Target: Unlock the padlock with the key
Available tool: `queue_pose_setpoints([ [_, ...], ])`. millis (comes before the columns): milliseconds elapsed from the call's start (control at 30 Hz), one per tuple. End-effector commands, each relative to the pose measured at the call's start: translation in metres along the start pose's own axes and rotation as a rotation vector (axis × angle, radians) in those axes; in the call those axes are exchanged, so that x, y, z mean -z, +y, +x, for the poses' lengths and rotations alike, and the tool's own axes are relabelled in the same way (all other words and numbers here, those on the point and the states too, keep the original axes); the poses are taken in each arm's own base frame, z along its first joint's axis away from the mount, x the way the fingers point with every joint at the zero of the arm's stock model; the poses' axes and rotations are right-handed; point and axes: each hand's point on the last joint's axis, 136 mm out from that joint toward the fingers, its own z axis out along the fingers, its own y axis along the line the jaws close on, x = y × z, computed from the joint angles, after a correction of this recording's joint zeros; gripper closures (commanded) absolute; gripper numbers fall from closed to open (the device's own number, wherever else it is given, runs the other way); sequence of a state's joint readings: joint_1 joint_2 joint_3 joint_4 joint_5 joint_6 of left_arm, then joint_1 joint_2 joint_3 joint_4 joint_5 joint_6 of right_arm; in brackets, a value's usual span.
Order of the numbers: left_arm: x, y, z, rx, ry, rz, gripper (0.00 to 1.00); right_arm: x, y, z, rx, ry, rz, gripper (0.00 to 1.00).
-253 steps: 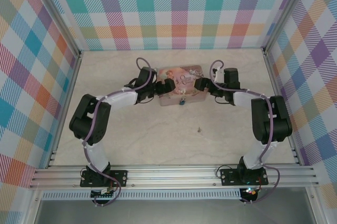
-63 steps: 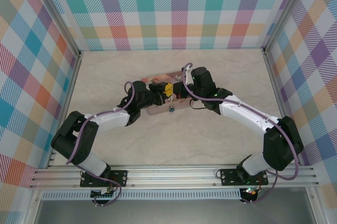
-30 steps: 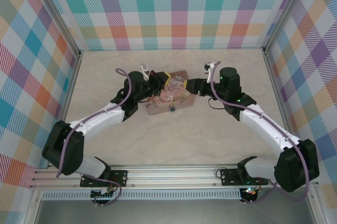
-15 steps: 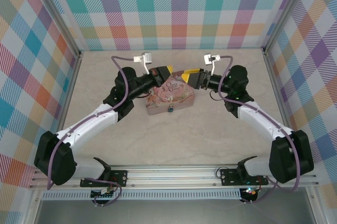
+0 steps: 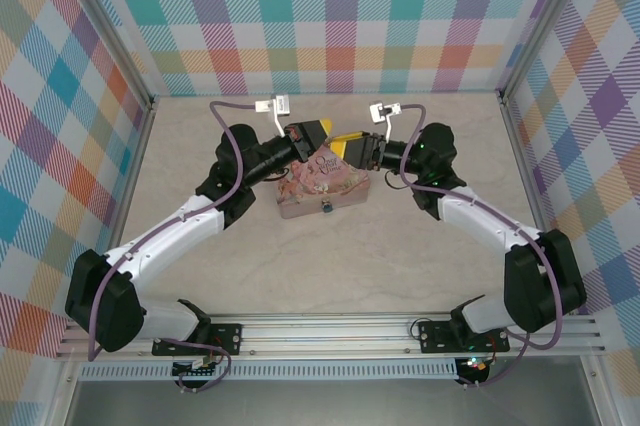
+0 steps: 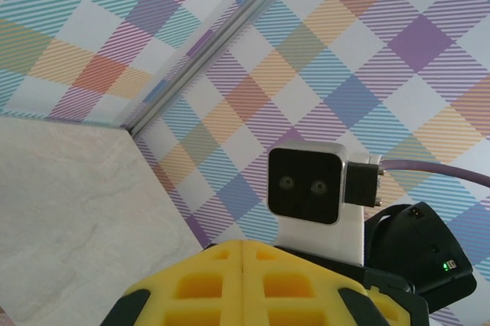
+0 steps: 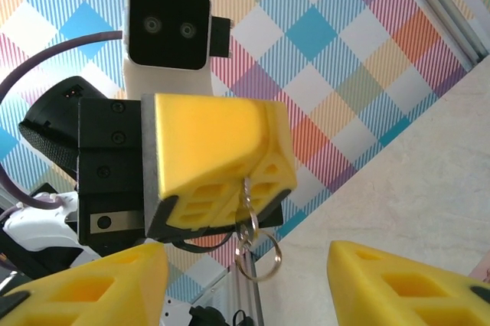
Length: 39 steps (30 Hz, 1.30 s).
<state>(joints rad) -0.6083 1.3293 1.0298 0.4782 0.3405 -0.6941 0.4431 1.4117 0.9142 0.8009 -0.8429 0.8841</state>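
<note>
Left pincer is clamped on the thin grey metal key, right pincer is agape opposite it above the pink illustrated tin, tiny blue-bodied padlock sits at the tin's 6 o'clock; right should probably grip squarely before left releases.

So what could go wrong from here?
Thin silvery key rings hang from the shut yellow fingers of the left gripper; the open right gripper opposite could miss them or knock them loose. Nothing holds the pink illustrated tin, so it may slide when its tiny blue padlock is worked.
</note>
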Motion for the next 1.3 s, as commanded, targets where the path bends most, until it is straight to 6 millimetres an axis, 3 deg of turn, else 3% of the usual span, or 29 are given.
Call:
queue_pose_setpoints([
  [0, -0.003, -0.023, -0.009, -0.014, -0.027, 0.076, 1.00, -0.005, 0.018, -0.012, 0.062, -0.012, -0.055, 0.49],
  [200, -0.005, -0.020, -0.009, -0.005, -0.035, 0.070, 1.00, -0.009, 0.019, -0.009, 0.052, 0.005, -0.069, 0.64],
  [900, -0.005, -0.015, -0.008, 0.007, -0.041, 0.060, 1.00, -0.010, 0.009, -0.006, 0.008, 0.002, -0.045, 0.89],
  [1133, -0.005, -0.014, -0.006, 0.006, -0.036, 0.059, 1.00, -0.010, 0.009, -0.007, 0.006, -0.003, -0.035, 0.93],
  [1267, -0.005, -0.014, -0.004, 0.004, -0.034, 0.067, 1.00, -0.010, 0.010, -0.008, 0.007, -0.004, -0.036, 0.89],
])
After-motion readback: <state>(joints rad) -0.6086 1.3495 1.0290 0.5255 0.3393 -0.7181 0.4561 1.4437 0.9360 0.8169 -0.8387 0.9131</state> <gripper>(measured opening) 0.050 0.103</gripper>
